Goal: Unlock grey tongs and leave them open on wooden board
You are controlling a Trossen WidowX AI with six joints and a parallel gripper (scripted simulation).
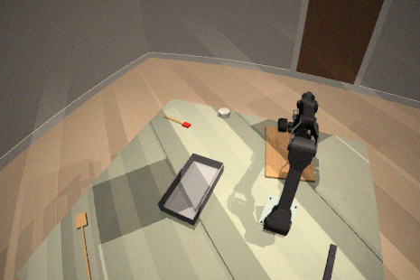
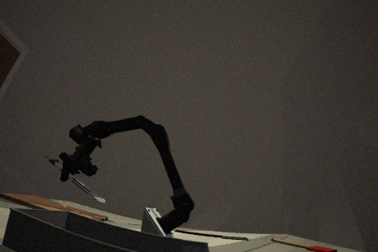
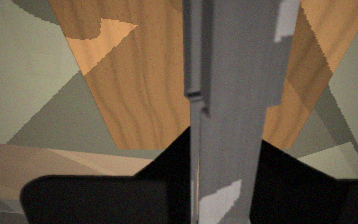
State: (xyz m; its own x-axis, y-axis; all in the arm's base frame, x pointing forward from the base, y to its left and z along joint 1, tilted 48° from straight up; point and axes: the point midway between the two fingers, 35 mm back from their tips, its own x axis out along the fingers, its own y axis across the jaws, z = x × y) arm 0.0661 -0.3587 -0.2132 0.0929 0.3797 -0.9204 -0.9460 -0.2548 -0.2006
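My gripper [image 2: 73,166] [image 3: 213,134] is shut on the grey tongs [image 2: 82,188] [image 3: 230,100] near their middle. It holds them in the air above the wooden board [image 1: 276,151] [image 2: 36,201] [image 3: 140,100]. In the exterior view the tongs slant with the tips lower than the hinge end, and the tips hang a little above the board. In the wrist view their arms lie close together. In the top view the arm [image 1: 297,158] hides the tongs. The roasting tin [image 1: 181,214] [image 2: 89,233] stands with nothing in it at the table's middle.
A red spatula [image 1: 184,123] [image 2: 312,247] and a small white cylinder [image 1: 224,112] lie at the table's far side. A wooden spatula [image 1: 82,235] lies at the near left. A dark bar [image 1: 330,262] lies at the near right, beside the arm's base [image 1: 276,221].
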